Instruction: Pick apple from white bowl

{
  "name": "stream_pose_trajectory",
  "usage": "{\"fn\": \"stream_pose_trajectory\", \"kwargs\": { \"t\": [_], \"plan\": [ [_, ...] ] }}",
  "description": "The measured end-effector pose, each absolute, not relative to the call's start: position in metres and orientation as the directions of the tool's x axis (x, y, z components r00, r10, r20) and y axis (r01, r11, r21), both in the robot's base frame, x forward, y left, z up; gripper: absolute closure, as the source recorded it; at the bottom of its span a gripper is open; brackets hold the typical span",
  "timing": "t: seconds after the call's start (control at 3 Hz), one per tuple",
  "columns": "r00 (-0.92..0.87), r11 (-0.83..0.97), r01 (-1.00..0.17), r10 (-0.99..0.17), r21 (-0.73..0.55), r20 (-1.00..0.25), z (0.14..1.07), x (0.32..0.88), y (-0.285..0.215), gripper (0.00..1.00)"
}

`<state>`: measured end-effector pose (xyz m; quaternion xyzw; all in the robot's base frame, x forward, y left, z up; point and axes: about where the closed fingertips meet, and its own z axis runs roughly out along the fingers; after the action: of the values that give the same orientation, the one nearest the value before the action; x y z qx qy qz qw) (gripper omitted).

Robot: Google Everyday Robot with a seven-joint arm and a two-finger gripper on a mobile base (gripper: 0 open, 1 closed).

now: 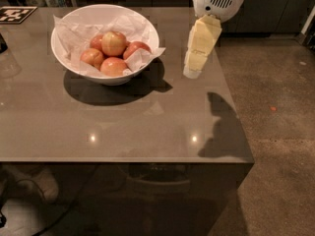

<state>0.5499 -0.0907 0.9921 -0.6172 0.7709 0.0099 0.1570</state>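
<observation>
The white bowl (pixel 78 65) stands on the grey table at the upper left, lined with crumpled white paper. Several apples lie in it. The largest apple (pixel 113 43), pale yellow-orange with a red blush, sits on top in the middle. Smaller orange-red apples (pixel 113 66) lie in front of it and to its left, and a darker red apple (pixel 136 47) lies to its right. My gripper (pixel 193 72), with pale yellow fingers under a white wrist, hangs above the table to the right of the bowl, apart from it and holding nothing.
The table's right edge (pixel 236 107) runs just right of the gripper, with speckled floor beyond. A black-and-white marker tag (pixel 15 14) lies at the table's far left corner. Dark cabinets stand behind the table.
</observation>
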Motion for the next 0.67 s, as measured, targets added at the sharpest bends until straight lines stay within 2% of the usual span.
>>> {"fn": "stream_pose_trajectory", "kwargs": {
  "t": [0.67],
  "plan": [
    [-0.091, 0.151, -0.968, -0.956, -0.202, -0.278, 1.018, 0.576, -0.017, 0.0]
  ]
}}
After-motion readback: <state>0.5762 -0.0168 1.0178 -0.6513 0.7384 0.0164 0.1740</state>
